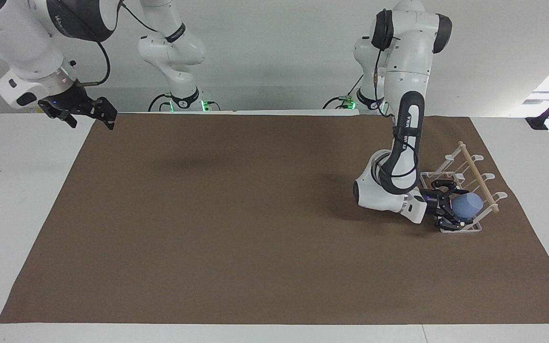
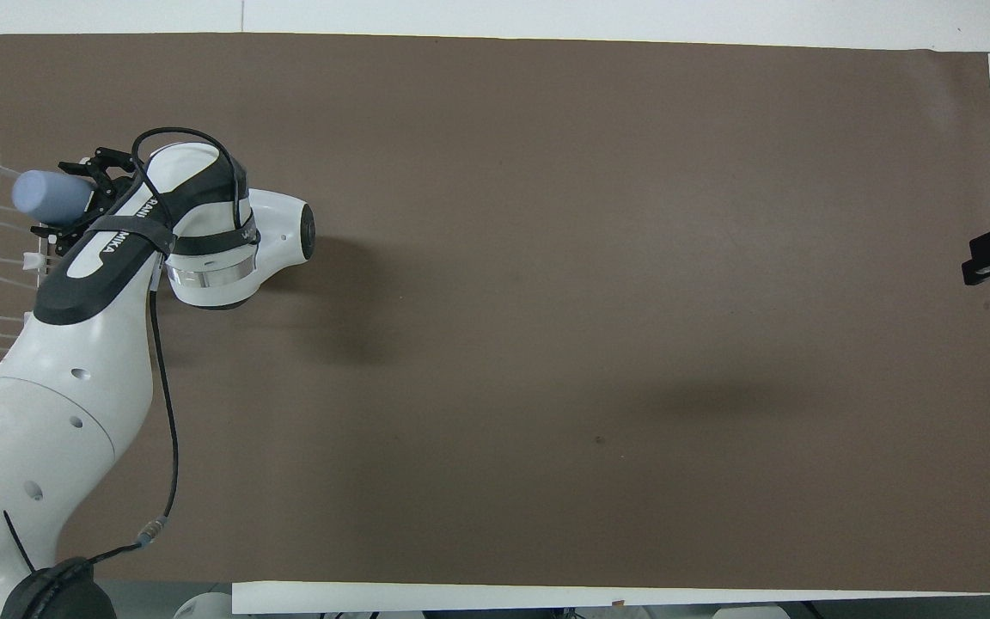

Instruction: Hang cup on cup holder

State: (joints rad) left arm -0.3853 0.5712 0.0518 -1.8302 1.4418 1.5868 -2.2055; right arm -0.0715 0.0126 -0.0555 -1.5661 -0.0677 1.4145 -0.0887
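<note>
cup (image 1: 468,205): light blue, lying tilted on the cup holder's prongs, lower right of the facing view, upper left of the overhead view
cup holder (image 1: 479,178): white wire rack with a wooden dowel, on the brown mat (image 1: 255,228)
left gripper (image 1: 450,211): low at the rack, around the cup's rim end; grip or release, cannot tell
right gripper (image 1: 88,112): upper left of the facing view, raised, jaws apart, nothing held, arm waits

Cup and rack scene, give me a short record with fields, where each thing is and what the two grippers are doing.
cup: light blue, lying tilted in the cup holder, closed end up
cup holder: white wire rack at the left arm's end of the brown mat
left gripper: at the cup's rim end, low in the cup holder
right gripper: open, waiting over the mat's corner
</note>
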